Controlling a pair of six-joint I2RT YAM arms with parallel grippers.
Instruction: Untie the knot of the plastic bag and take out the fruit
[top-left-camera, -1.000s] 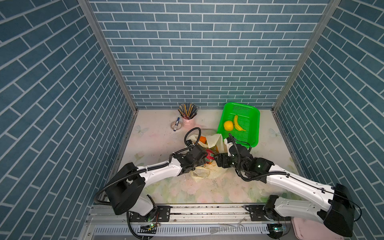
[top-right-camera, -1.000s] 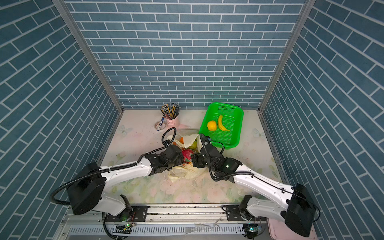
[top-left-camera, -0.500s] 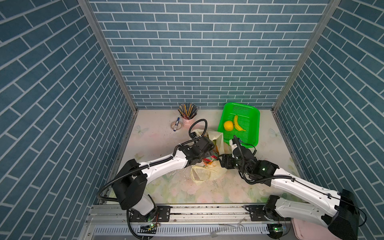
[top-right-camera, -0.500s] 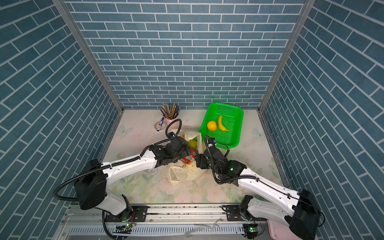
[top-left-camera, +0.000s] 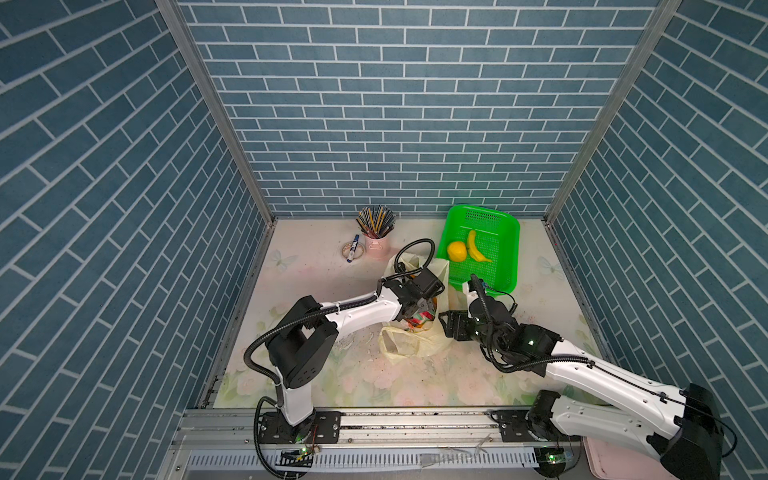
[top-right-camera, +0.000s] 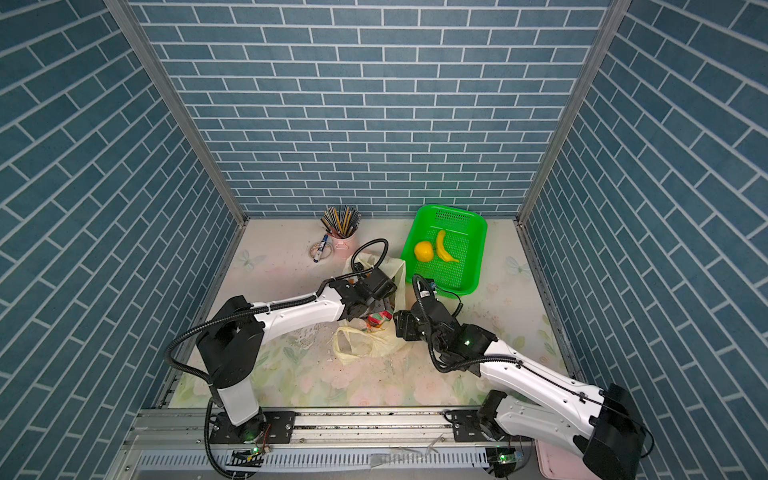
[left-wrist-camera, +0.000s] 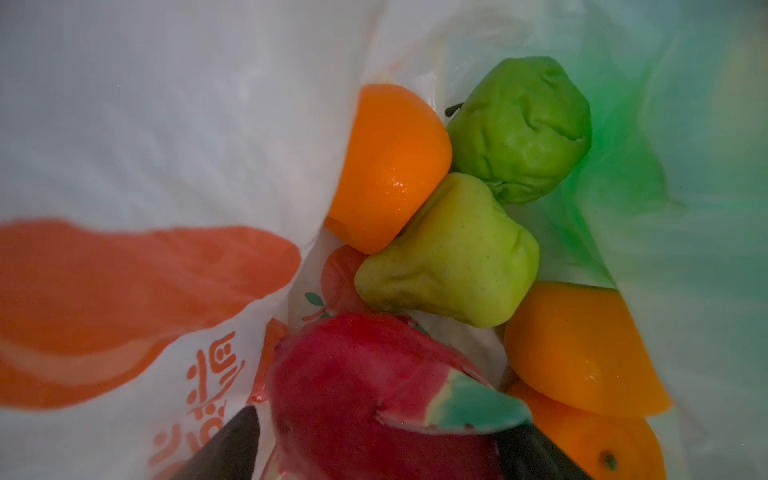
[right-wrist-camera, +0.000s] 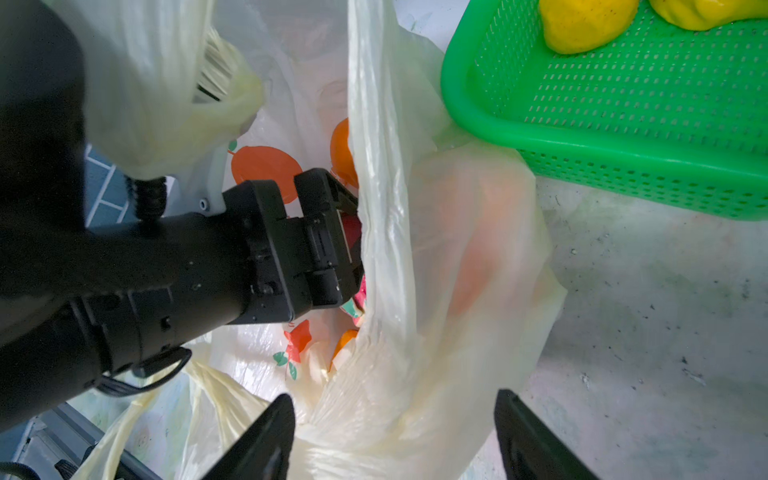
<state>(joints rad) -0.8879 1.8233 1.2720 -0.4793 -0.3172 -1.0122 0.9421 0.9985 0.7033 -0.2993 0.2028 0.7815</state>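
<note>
Left jaws: apart, inside the bag (left-wrist-camera: 166, 124) mouth, with a finger (left-wrist-camera: 232, 449) on each side of the dragon fruit (left-wrist-camera: 353, 386). Can't tell if the pads touch it. Right jaws: also apart, astride a bunched fold of bag film on the outside, not pinching it.

Edges/room:
- The bag sits mid-tabletop (top-left-camera: 332, 374). Its far-right side lies against the near corner of the basket (top-left-camera: 496, 245), so there is no gap there.
- The left arm (top-left-camera: 365, 309) fills the mouth from the left, and the right jaws sit just beside the bag's right side.
- There is open tabletop in front of the bag and along the left wall.
- The pencil cup (top-left-camera: 377, 245) and marker (top-left-camera: 353, 248) are at the back, the cup close to the bag.
- One handle loop (top-left-camera: 395, 347) lies slack toward the front.

View differences:
- Only the left wrist view shows the load. An orange (left-wrist-camera: 390, 166), a green fruit (left-wrist-camera: 523, 129) and a yellow-green one (left-wrist-camera: 453, 253) are packed touching, with more oranges beside the dragon fruit.
- Both top views show just a sliver of red and orange past the wrist.
- The right wrist view shows film against the basket rim.
- Only the top views show the basket contents whole: a yellow fruit (top-left-camera: 456, 251) touching a banana (top-left-camera: 476, 252).
</note>
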